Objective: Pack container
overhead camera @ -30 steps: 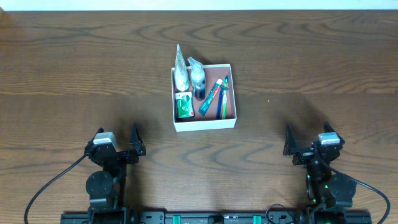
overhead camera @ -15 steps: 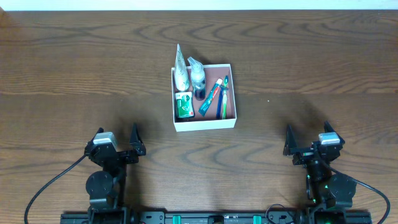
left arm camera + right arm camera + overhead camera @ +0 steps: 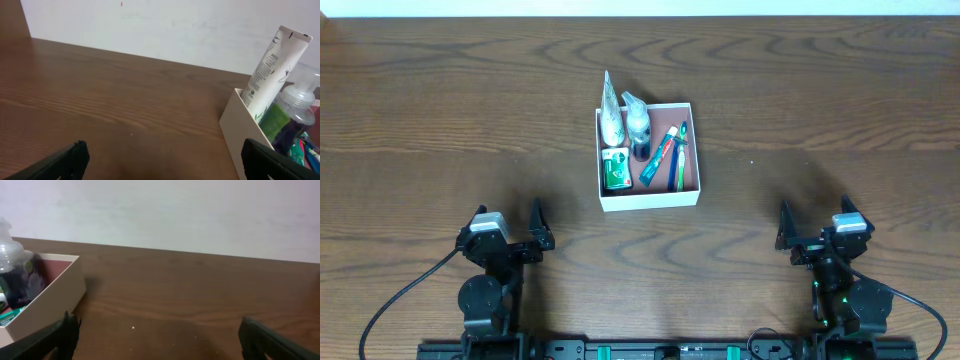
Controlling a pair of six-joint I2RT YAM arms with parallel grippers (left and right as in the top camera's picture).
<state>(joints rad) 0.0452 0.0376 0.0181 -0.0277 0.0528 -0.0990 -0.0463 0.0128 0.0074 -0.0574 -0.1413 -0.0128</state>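
The white-walled container (image 3: pixel 650 200) is sitting on the wooden table (image 3: pixel 440 120), at two o'clock from the left gripper (image 3: pixel 508 215) and ten o'clock from the right gripper (image 3: pixel 814 212), both waiting well apart from it, jaws spread wide, gripping nothing; a tube (image 3: pixel 611 115), bottle (image 3: pixel 638 125) and green packet (image 3: pixel 615 170) are inside

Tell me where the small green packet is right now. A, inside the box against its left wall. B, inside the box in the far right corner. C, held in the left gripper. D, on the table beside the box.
A: the overhead view shows the green packet lying inside the container, against its left wall, on the robot's side of the white tube.
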